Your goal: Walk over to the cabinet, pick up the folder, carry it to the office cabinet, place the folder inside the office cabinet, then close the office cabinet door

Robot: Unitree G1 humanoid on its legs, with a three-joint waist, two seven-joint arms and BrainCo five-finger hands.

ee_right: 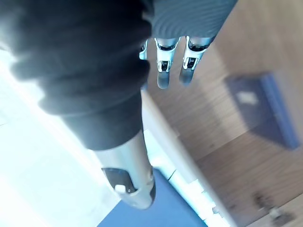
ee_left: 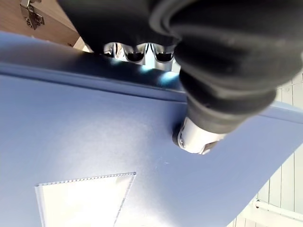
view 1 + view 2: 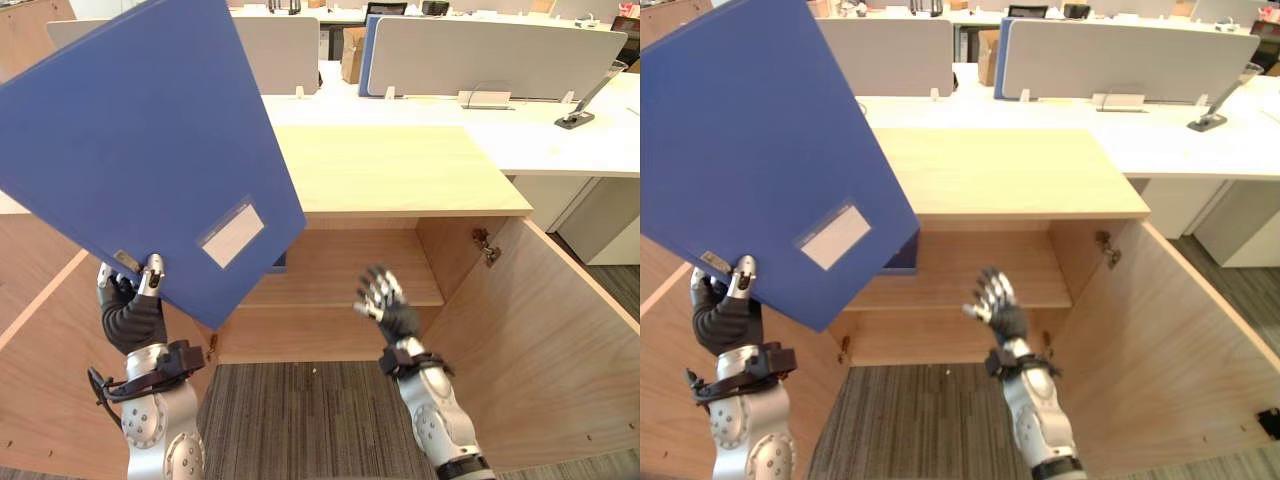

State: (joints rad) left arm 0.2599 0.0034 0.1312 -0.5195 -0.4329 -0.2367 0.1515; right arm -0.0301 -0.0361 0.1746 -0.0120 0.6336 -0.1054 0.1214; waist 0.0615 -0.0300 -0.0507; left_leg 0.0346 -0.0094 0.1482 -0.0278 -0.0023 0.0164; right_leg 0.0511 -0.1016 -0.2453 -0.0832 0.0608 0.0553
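Observation:
A large blue folder (image 3: 150,140) with a clear label pocket (image 3: 232,235) is held up, tilted, in front of the left half of the open wooden office cabinet (image 3: 390,170). My left hand (image 3: 130,300) is shut on the folder's lower edge, and its thumb (image 2: 196,137) presses on the cover. My right hand (image 3: 385,300) hovers open, fingers spread, in front of the cabinet's shelf (image 3: 340,285), holding nothing. Its fingers (image 1: 161,71) are straight in the right wrist view.
Both cabinet doors stand open: the right door (image 3: 540,340) swings out to the right, the left door (image 3: 50,360) to the left. Another blue item (image 1: 262,106) lies on the shelf inside. White desks (image 3: 560,140) with grey partitions (image 3: 480,55) stand behind the cabinet.

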